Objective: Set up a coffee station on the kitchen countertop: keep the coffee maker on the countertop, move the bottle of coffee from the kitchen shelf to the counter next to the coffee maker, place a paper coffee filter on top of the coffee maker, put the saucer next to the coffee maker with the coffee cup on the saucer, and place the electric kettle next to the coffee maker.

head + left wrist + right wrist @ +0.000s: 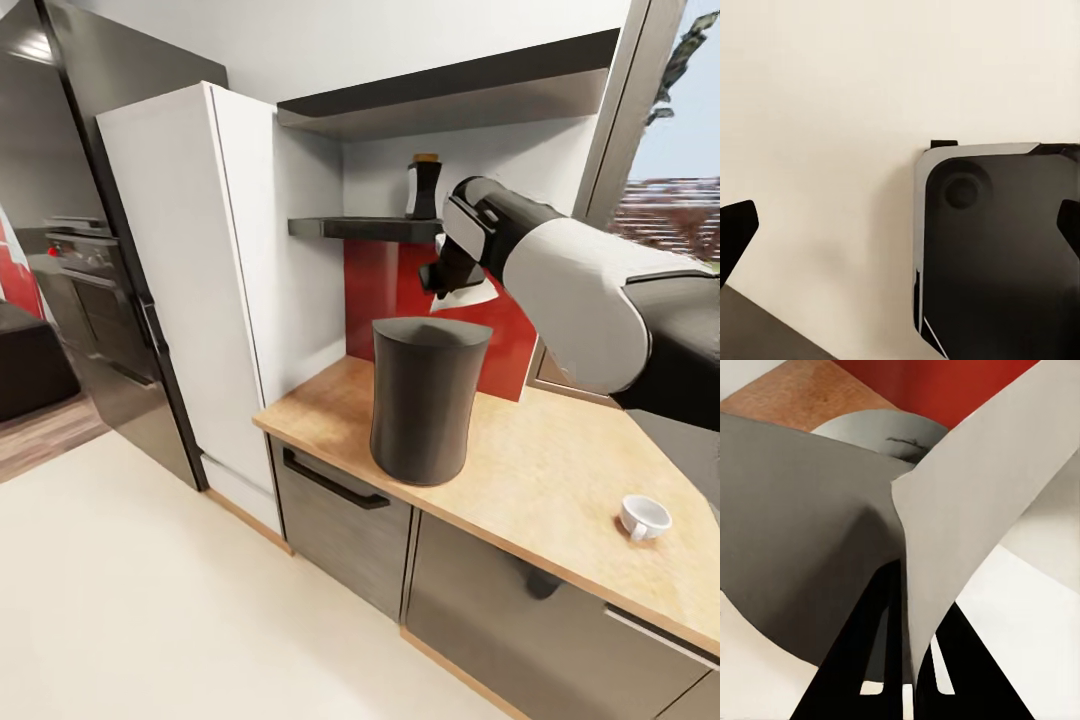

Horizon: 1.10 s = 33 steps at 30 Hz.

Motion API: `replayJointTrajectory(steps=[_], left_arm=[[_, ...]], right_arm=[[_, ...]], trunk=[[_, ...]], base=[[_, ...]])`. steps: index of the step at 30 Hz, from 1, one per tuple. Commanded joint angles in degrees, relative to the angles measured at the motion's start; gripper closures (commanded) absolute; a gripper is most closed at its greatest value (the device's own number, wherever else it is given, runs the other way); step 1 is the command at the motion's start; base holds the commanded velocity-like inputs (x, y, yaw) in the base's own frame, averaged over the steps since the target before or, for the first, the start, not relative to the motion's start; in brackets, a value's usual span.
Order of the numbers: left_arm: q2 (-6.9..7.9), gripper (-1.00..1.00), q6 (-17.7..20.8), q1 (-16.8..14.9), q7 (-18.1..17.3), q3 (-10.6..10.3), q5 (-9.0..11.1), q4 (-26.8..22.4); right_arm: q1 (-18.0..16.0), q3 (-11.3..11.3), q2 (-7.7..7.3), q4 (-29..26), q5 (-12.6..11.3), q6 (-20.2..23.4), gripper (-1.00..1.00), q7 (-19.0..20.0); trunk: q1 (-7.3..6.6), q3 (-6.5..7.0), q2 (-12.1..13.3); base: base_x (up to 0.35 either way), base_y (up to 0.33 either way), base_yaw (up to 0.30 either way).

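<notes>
One risk: the paper coffee filter (468, 296), clamped in the right end effector (447, 285) above the coffee maker (425, 400) at its 1 o'clock edge, could slip off to the desk (560, 470) if released off-centre. Left end effector (900, 240) apart, holding nothing.

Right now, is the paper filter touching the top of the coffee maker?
Apart. The head view shows the filter, pinched in the right gripper, hanging above the coffee maker, with red wall between them.

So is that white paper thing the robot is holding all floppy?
Probably a bit. The paper coffee filter looks thin and curved in the right tool, so it likely bends easily. It seems very light, so once dropped on the coffee maker it might slide off.
</notes>
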Motion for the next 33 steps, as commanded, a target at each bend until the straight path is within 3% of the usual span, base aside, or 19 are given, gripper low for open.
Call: replayJointTrajectory(steps=[1, 8, 33], left_arm=[[0.00, -1.00, -0.2, 0.0, 0.1, 0.0, 0.0, 0.0], [0.00, -1.00, -0.2, 0.0, 0.0, 0.0, -0.1, 0.0], [0.07, -1.00, -0.2, 0.0, 0.0, 0.0, 0.0, 0.0]], right_arm=[[0.2, 0.1, 0.02, -0.1, 0.1, 0.2, 1.00, 0.0], [1.0, 0.1, 0.02, -0.1, 0.2, 0.2, 1.00, 0.0], [1.1, 0.5, 0.02, -0.1, 0.2, 0.2, 1.00, 0.0]], trunk=[[0.03, -0.13, -0.1], [0.03, -0.13, -0.1], [0.03, -0.13, -0.1]], base=[[0.023, 0.001, 0.000], [0.184, 0.000, 0.000], [0.052, 0.000, -0.053]])
